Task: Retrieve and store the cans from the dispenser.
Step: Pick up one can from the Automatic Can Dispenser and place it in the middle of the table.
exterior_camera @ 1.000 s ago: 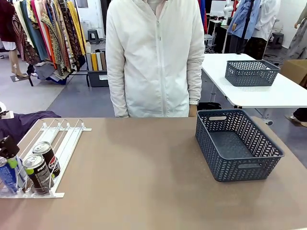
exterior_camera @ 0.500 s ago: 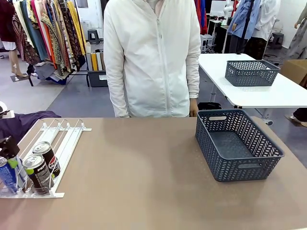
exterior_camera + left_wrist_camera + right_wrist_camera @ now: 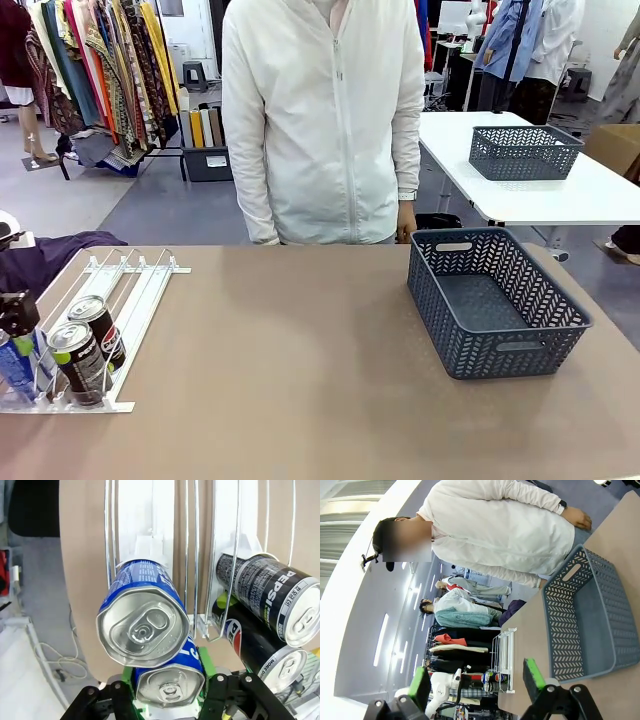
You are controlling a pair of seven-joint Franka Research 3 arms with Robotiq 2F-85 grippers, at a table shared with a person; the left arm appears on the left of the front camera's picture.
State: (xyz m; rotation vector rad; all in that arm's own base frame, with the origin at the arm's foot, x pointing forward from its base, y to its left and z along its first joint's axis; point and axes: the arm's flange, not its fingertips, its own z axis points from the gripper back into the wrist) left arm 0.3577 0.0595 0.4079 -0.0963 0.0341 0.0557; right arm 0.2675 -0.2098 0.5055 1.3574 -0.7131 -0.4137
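The front blue can (image 3: 170, 684) sits at the bottom centre of the left wrist view, in the left lane of the dispenser (image 3: 150, 510). The left gripper (image 3: 166, 667) is clamped on it, a green pad on either side. A second blue can (image 3: 142, 630) lies just behind, seemingly resting against it. In the lane to the right are a front black can (image 3: 260, 650) and a rear black can (image 3: 267, 592). In the front view the dispenser (image 3: 140, 290) is at lower left and the basket (image 3: 470, 350) is right of centre, well apart. The right gripper (image 3: 476, 680) hangs with pads spread, holding nothing. Risks as I judge them: once the held can lifts out, the second may roll down into the fingers. The wire rails run close on both sides and could snag the can or a pad. The grip looks near the can's top end, so it might slip on the carry across. Count: four cans (two blue, two black), one dispenser, and two baskets, the far basket (image 3: 525, 152) being on the white table (image 3: 560, 200) at upper right. One person (image 3: 320, 120) stands at top centre.
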